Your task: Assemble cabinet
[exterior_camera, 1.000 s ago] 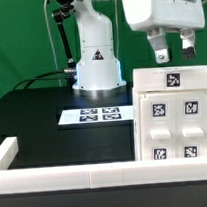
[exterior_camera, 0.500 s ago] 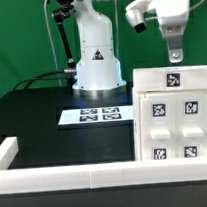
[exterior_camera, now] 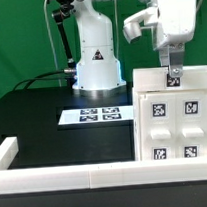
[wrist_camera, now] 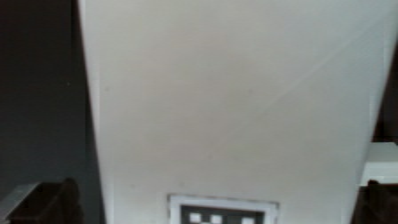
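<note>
The cabinet [exterior_camera: 174, 115] is a large white box with black-and-white tags, standing at the exterior view's right. My gripper [exterior_camera: 173, 73] hangs straight down over its top edge, by the top tag [exterior_camera: 173, 81]. In the wrist view the cabinet's white surface [wrist_camera: 231, 100] fills the picture, with a tag [wrist_camera: 222, 212] at its edge. My gripper [wrist_camera: 217, 203] is open, with one dark fingertip [wrist_camera: 63, 205] on each side of the white part. I cannot tell whether the fingers touch it. No separate drawer blocks are in view.
The marker board [exterior_camera: 95, 115] lies flat in the middle of the black table. A low white border rail [exterior_camera: 87, 176] runs along the front and up the left corner [exterior_camera: 7, 150]. The robot's white base [exterior_camera: 96, 64] stands behind the marker board.
The gripper has turned about its vertical axis and come down, from just above the cabinet to its top edge at the tag. The cabinet has not moved.
</note>
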`<state>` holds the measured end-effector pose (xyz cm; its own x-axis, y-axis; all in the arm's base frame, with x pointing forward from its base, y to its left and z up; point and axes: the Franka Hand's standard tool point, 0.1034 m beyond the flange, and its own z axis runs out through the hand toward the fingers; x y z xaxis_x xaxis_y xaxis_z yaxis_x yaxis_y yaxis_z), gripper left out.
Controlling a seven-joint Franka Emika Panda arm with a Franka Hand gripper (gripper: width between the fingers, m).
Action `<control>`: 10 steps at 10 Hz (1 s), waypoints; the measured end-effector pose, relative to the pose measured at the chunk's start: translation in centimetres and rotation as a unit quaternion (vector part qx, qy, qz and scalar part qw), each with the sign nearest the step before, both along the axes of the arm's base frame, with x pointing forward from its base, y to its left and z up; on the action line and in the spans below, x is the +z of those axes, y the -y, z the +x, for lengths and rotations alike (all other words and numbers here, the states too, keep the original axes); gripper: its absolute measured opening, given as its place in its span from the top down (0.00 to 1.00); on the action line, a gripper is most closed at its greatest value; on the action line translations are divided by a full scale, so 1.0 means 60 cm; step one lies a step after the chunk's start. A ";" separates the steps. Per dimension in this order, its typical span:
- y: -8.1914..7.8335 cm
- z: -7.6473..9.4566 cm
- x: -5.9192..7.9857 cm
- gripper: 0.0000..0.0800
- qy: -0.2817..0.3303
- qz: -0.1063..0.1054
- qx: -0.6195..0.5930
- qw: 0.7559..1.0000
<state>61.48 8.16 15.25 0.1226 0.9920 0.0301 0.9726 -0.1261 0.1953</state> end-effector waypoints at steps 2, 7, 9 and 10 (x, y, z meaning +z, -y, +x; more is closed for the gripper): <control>0.000 0.000 0.000 0.25 -0.001 0.000 -0.002 1.000; 0.001 0.000 0.001 0.30 -0.002 0.018 -0.086 0.996; 0.003 0.001 0.001 0.30 -0.003 0.040 -0.183 0.982; 0.003 0.001 0.000 0.30 -0.003 0.049 -0.229 0.972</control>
